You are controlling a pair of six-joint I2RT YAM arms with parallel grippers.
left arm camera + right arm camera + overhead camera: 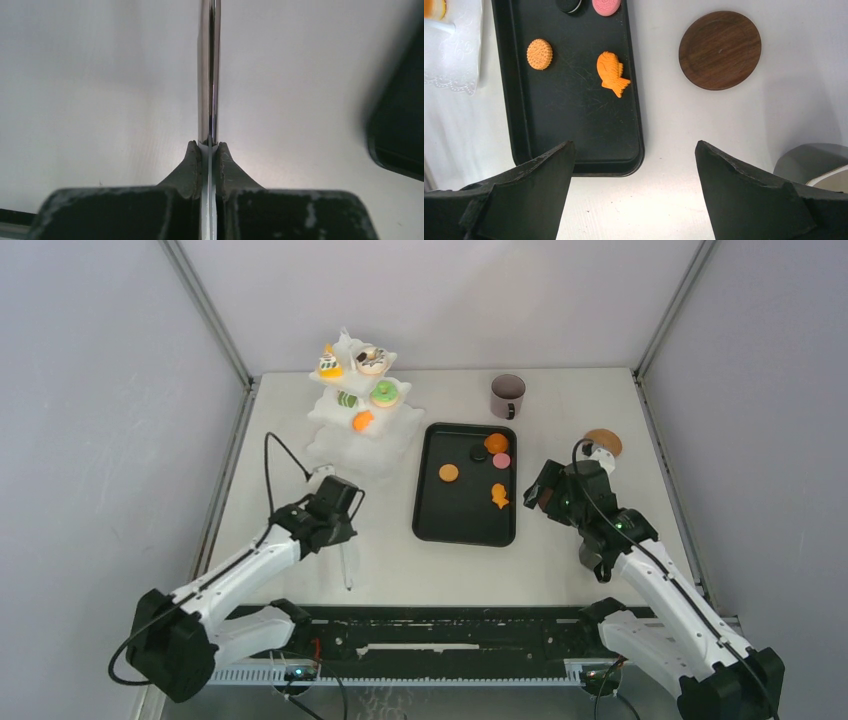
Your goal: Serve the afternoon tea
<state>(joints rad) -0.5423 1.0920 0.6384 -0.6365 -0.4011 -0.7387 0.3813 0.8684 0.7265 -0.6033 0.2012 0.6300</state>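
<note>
My left gripper (338, 532) (208, 146) is shut on a thin shiny metal utensil (208, 75) (346, 568), which points toward the near edge of the table, left of the black tray (465, 530). On the tray lie a round orange cookie (448, 473) (539, 54), an orange fish pastry (499, 496) (612, 73), a pink cookie (501, 461), a dark cookie (478, 453) and an orange doughnut (496, 443). More pastries sit on the white tiered stand (345, 435). A dark mug (507, 395) stands behind the tray. My right gripper (545, 498) (634, 155) hangs open and empty beside the tray's near right corner.
A round wooden coaster (603, 442) (720, 50) lies right of the tray. Part of a second mug (816, 165) shows at the right wrist view's lower right edge. Grey walls close in the table on three sides.
</note>
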